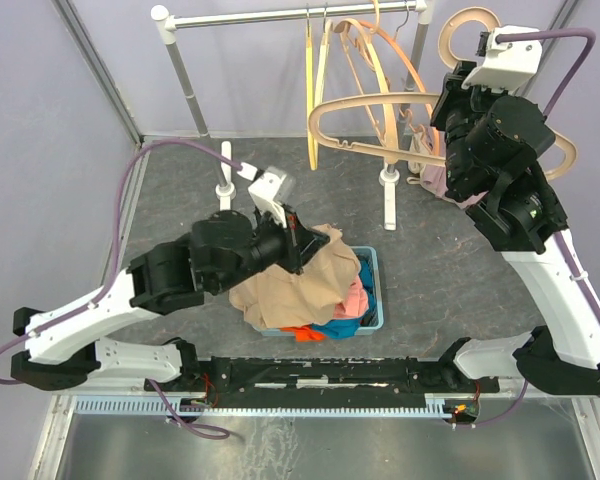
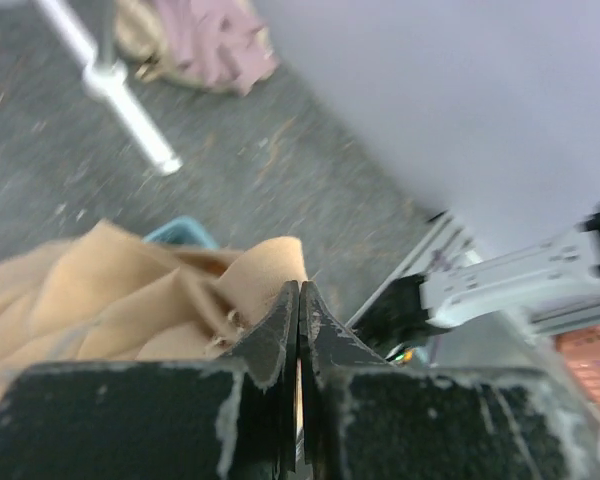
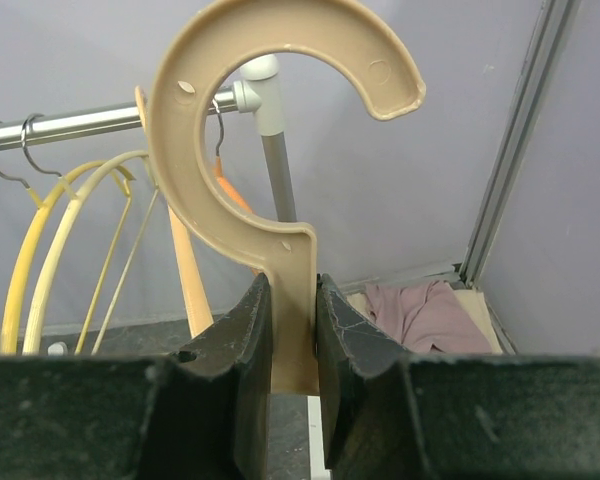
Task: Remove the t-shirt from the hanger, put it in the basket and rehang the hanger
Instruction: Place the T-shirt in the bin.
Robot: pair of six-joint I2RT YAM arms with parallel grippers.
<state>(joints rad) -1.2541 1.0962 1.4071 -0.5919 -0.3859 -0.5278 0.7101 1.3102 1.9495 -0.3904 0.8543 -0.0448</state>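
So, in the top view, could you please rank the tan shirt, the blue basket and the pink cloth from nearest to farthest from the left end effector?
1. Shirt: clamped in the left end effector, draped over the basket.
2. Basket: just below and to the right, under the shirt.
3. Pink cloth: well off to the back right.

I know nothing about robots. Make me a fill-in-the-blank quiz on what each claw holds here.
The right claw clamps a tan plastic ____ below its hook.
The left claw is shut on a tan ____.
The basket under that garment is coloured ____.
Missing words: hanger, t-shirt, blue.
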